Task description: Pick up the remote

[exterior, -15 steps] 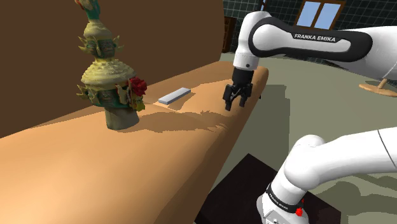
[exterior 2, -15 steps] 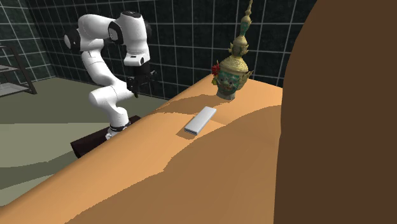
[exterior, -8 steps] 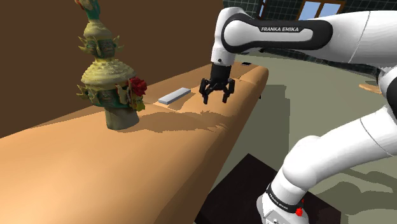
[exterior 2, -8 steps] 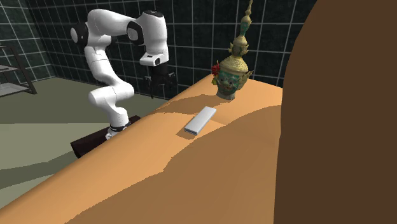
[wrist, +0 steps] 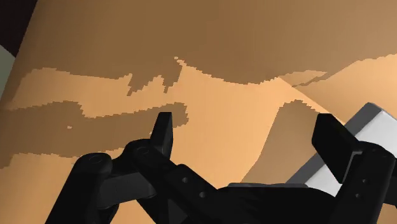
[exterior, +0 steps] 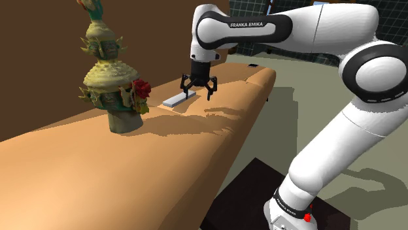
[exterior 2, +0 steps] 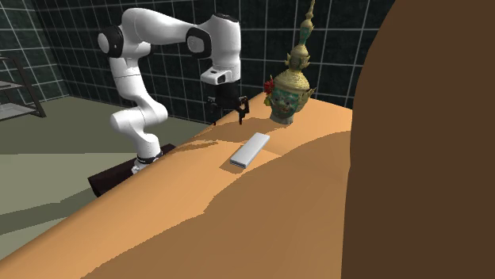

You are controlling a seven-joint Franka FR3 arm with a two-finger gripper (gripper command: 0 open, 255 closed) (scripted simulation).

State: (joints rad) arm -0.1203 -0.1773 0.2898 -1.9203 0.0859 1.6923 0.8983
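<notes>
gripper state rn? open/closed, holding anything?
Gripper: open, fingers apart, holding nothing. The flat grey rectangular remote lies beside one finger, not between them.

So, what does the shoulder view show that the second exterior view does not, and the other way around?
Shoulder view adds the FRANKA EMIKA lettering on the arm and a red spot at its base. Second exterior view adds the crowned mask's green face and a grey rack at its left edge. Both share the grey remote flat on the orange cushion, with open jaws near it, not holding it.
</notes>
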